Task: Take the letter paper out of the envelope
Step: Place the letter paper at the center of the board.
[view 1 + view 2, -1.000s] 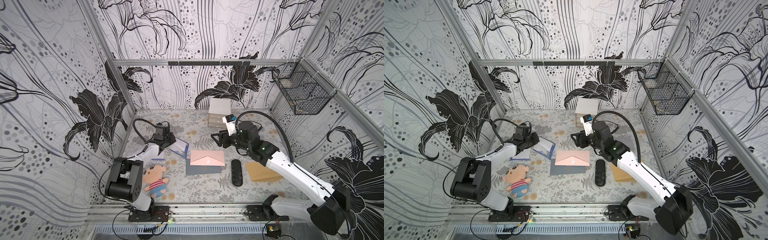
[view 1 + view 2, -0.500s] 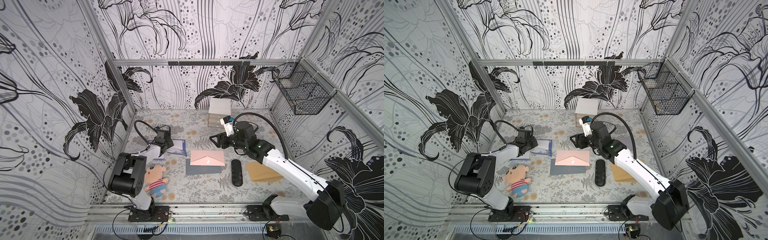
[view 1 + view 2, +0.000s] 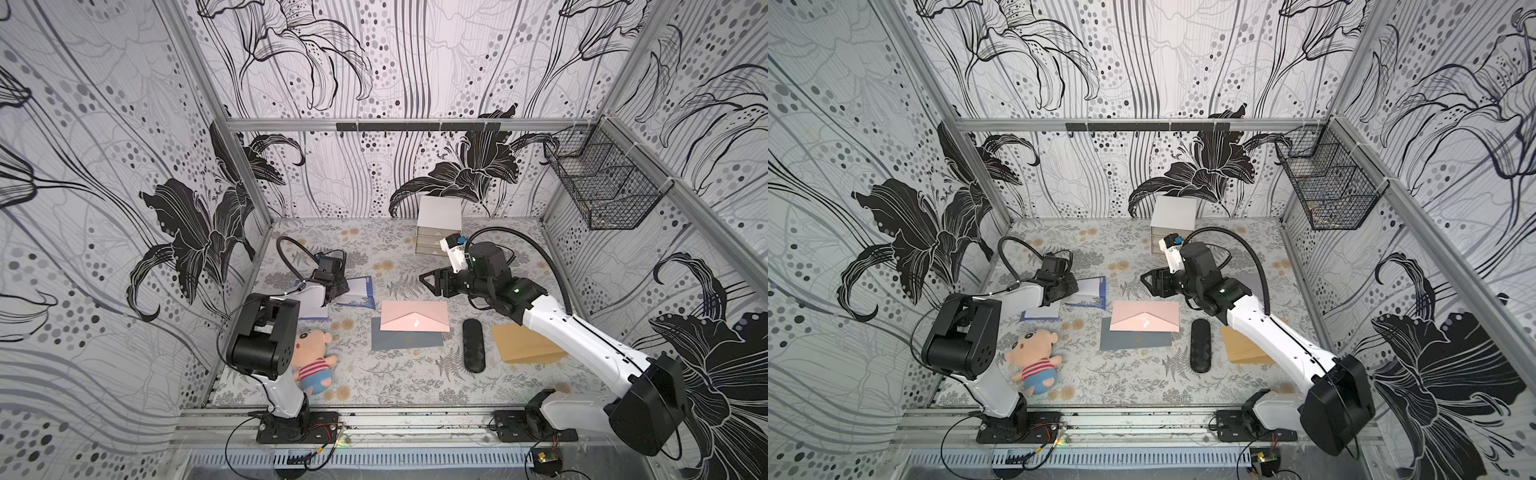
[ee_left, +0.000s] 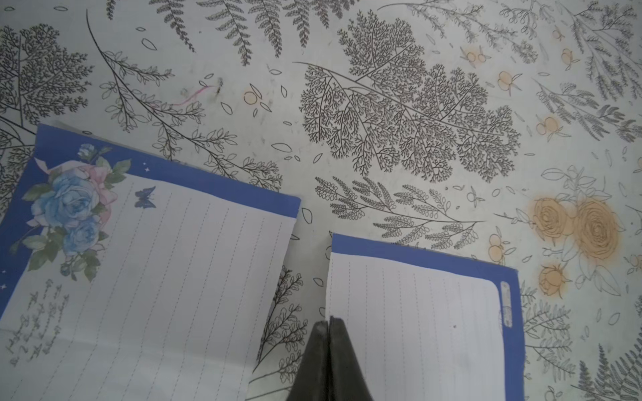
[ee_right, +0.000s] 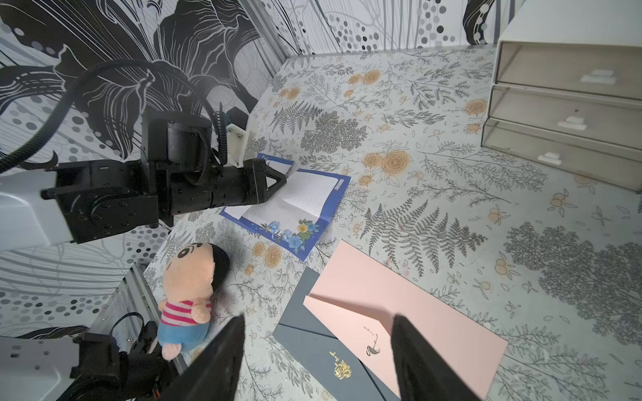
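We saw the left end effector (image 4: 328, 321) clenched on one edge of the blue-bordered letter paper (image 4: 417, 312). The paper lay unfolded on the bench (image 3: 374, 245), outside the pink envelope (image 3: 415, 316) and at its ten o'clock. The right end effector (image 5: 318, 319) hung released and empty at the pink envelope's one o'clock. A grey envelope (image 3: 405, 338) lay partly under the pink one.

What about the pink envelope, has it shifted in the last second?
No. The pink envelope still lies on the grey envelope, with the same gap to the black case.
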Controlling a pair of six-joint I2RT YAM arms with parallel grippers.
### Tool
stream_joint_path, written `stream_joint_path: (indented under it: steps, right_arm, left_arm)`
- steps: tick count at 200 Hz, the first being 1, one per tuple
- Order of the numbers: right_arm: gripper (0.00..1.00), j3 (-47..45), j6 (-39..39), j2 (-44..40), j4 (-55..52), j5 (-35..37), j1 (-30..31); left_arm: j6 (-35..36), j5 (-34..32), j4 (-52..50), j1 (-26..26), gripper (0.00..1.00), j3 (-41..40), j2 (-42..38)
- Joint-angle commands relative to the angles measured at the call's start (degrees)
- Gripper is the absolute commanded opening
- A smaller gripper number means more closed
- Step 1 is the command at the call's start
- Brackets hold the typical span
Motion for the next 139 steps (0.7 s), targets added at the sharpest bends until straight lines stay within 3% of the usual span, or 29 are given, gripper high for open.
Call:
stream_joint_path:
  steps: [1, 62, 96, 139]
  right_arm:
    - [0.70, 1.33, 0.82, 0.40, -0.57, -1.13, -0.38]
    - [0.71, 1.65, 0.65, 1.43, -0.93, -1.66, -0.89]
    - [0.70, 1.31, 1.20, 1.98, -1.84, -0.52, -1.58]
    - [0.61, 5.96, -0.76, 6.94, -9.74, -0.63, -2.64]
  left_arm:
    - [1.04, -1.76, -2.08, 0.45, 0.14, 1.80, 0.02]
    - [0.86, -4.02, -7.04, 0.54, 0.21, 5.05, 0.13]
    - [-2.40, 5.65, -7.27, -1.03, 0.22, 8.05, 0.38]
    - [-7.17, 19.61, -10.96, -8.81, 0.24, 15.47, 5.37]
